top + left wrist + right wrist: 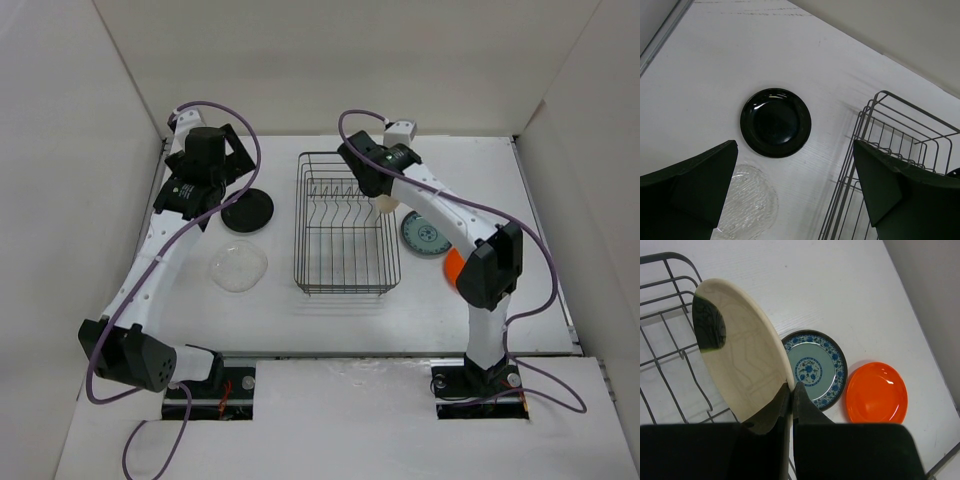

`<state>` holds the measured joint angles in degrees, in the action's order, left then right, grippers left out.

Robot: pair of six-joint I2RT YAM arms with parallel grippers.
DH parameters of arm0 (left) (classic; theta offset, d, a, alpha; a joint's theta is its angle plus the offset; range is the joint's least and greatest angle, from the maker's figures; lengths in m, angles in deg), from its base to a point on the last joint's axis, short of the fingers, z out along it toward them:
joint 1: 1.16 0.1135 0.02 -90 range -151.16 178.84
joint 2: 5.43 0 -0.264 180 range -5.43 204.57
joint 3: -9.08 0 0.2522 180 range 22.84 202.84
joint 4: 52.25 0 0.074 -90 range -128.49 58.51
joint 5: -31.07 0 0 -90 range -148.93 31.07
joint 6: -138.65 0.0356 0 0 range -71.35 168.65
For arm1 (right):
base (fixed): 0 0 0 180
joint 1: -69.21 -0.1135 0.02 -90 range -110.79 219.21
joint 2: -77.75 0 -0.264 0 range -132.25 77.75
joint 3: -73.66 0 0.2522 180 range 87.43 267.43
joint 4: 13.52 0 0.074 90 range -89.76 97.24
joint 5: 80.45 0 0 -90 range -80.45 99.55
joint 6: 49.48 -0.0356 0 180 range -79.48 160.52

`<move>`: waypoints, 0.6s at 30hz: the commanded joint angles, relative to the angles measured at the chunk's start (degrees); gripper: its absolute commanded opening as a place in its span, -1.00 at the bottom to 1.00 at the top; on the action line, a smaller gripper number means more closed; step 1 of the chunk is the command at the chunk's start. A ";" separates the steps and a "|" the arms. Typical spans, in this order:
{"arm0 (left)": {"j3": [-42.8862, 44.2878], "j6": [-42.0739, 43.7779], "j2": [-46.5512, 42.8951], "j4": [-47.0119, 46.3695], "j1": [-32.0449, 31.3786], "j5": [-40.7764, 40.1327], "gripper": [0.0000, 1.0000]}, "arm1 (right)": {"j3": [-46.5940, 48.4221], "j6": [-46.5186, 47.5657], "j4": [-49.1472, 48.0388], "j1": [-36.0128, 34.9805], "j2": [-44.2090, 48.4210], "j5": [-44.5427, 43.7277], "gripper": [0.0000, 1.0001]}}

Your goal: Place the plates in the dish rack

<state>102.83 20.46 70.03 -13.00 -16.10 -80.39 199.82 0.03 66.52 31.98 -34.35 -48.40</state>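
My right gripper (791, 389) is shut on the rim of the cream plate (737, 350) with a dark blotch, holding it on edge above the right side of the black wire dish rack (347, 222). The plate shows small in the top view (385, 204). The teal patterned plate (816, 368) and orange plate (876, 392) lie flat on the table right of the rack. My left gripper (796, 187) is open and empty, above the table just behind the black plate (775, 122). The clear glass plate (745, 210) lies near the black one.
White walls enclose the table on the left, back and right. The rack holds no plates between its prongs. The right arm's forearm (450, 215) crosses above the teal and orange plates in the top view.
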 commanded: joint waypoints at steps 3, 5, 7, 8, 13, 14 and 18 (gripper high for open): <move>1.58 -0.03 -2.42 -1.24 0.00 -0.34 1.00 | 2.83 0.15 -0.36 -1.00 -1.28 -2.25 -1.00; 1.58 0.50 -2.95 -1.24 0.00 -0.34 1.00 | 3.44 0.67 -0.36 -1.52 -1.81 -2.25 -1.00; 1.58 0.50 -2.95 -1.77 0.00 -0.34 1.00 | 3.96 0.68 -0.36 -1.53 -2.86 -2.25 -1.00; 1.58 0.50 -2.95 -1.77 0.00 -0.34 1.00 | 3.97 0.68 -0.36 -1.53 -2.87 -2.25 -1.00; 1.58 0.50 -2.95 -1.77 0.00 -0.34 1.00 | 5.11 1.20 -0.97 -2.05 -4.97 -1.64 -1.00; 1.05 0.50 -2.95 -1.77 0.00 -0.34 1.00 | 5.11 1.72 -0.98 -2.05 -4.98 -1.11 -0.99; 1.05 0.50 -2.95 -1.77 0.00 -0.34 1.00 | 5.73 2.34 -2.29 -2.05 -5.50 -0.49 -0.61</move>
<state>102.83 20.53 69.29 -13.00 -16.10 -80.36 202.80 1.27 65.93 30.49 -39.79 -48.20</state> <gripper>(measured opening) 0.997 0.164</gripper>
